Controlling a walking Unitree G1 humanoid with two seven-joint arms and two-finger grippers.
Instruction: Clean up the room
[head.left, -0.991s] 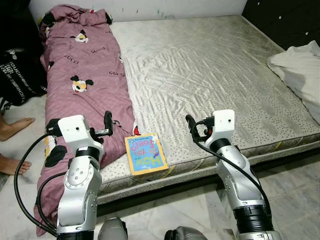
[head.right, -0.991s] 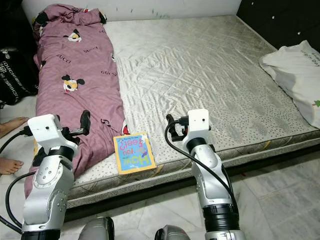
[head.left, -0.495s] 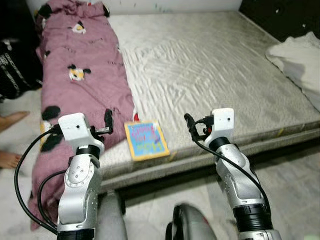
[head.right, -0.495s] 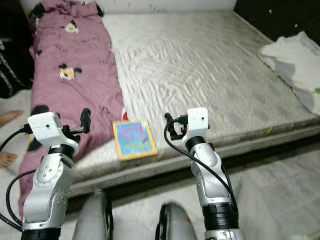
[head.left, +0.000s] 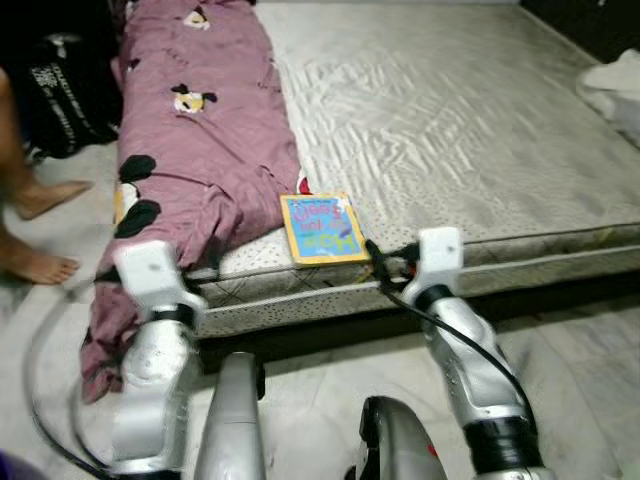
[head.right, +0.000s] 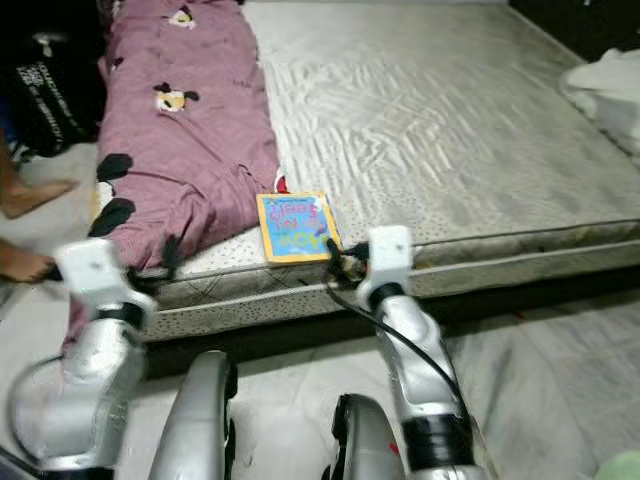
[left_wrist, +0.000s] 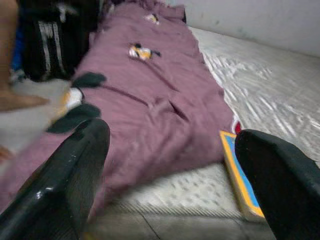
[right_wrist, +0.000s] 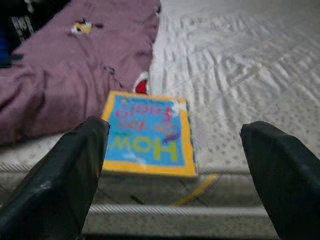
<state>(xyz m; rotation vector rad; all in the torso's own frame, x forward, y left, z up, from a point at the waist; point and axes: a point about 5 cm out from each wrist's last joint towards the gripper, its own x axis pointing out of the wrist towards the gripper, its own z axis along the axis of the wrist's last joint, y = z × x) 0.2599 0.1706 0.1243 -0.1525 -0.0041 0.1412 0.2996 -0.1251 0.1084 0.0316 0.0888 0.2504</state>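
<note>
Head view: a book (head.left: 322, 229) lies at the bed (head.left: 480, 150) edge, touching the blanket (head.left: 200, 160); bare feet (head.left: 45, 268) stand nearby.

Left wrist: my left fingers (left_wrist: 67, 185) gape, empty, facing the blanket.

Right wrist: my right fingers (right_wrist: 70, 170) spread wide, empty, before the book; a clumsy nudge may tip it off.

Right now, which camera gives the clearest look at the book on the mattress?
The right wrist view: the book lies close and whole between the open right gripper fingers, cover lettering partly legible. Both eye views show it small at the mattress edge; the left wrist view catches just one corner.
</note>
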